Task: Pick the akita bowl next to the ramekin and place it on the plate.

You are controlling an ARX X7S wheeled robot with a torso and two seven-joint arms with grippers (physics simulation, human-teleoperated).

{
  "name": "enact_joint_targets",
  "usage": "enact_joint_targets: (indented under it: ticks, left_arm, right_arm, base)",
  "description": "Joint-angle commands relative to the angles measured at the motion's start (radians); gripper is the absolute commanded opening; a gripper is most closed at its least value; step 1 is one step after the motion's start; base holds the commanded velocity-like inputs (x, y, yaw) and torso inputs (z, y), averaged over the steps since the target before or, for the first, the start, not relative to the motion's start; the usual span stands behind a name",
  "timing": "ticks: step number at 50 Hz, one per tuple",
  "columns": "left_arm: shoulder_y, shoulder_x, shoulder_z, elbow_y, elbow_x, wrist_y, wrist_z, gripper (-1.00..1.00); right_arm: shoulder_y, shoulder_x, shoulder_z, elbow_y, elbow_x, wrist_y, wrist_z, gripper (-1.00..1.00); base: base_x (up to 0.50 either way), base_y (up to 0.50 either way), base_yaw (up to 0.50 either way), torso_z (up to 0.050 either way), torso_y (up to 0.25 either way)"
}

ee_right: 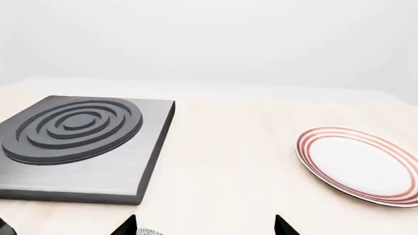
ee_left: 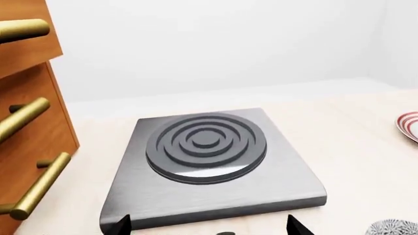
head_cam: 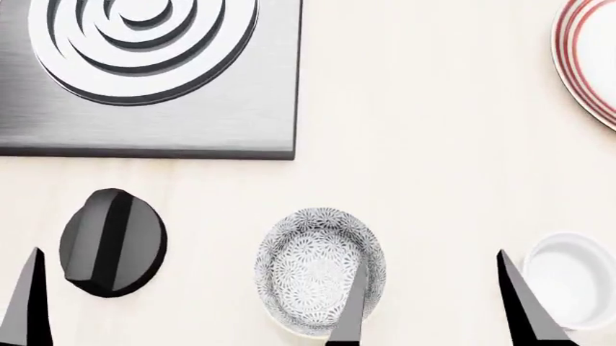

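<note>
Hovering right gripper (head_cam: pixel 428 306): fingers spread wide, one tip over the akita bowl (head_cam: pixel 313 270), gripping nothing
Left gripper (ee_left: pixel 209 226): spread wide, empty
Akita bowl: on the counter (head_cam: pixel 433 144), beside the ramekin (head_cam: pixel 573 277)
Plate (ee_right: pixel 359 164): counter's far right
Writing: none legible

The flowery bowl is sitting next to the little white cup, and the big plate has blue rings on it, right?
Almost. The akita bowl does sit beside the ramekin, but the plate has red rings around its rim, not blue. The right wrist view shows it best.
</note>
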State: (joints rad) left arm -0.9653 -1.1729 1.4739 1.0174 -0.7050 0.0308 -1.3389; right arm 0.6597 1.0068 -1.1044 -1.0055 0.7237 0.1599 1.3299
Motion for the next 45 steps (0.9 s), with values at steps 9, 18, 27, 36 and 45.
enact_joint_targets:
  ticks: [9,18,27,36,45]
  left_arm:
    - [0.008,0.003,0.01,-0.007,0.01,0.005,0.0,1.0]
    - [0.011,0.008,0.014,-0.01,0.015,0.004,0.0,1.0]
    - [0.014,0.004,0.016,-0.017,0.015,0.01,0.003,1.0]
    - [0.013,0.008,0.02,-0.016,0.016,0.003,-0.001,1.0]
    - [0.012,0.009,0.02,-0.016,0.015,0.004,-0.003,1.0]
  right_arm:
    - [0.024,-0.015,0.005,0.039,0.121,-0.023,-0.041,1.0]
    - [0.029,-0.033,0.006,0.068,0.155,-0.025,-0.047,1.0]
    - [0.019,-0.049,0.011,0.122,0.209,-0.061,-0.084,1.0]
    - [-0.016,-0.049,0.029,0.173,0.275,-0.166,-0.163,1.0]
    - [-0.009,-0.067,0.026,0.193,0.288,-0.154,-0.172,1.0]
  base:
    - [0.0,0.0,0.0,0.0,0.0]
    - [0.0,0.0,0.0,0.0,0.0]
    - [0.0,0.0,0.0,0.0,0.0]
    - [0.0,0.0,0.0,0.0,0.0]
    - [0.0,0.0,0.0,0.0,0.0]
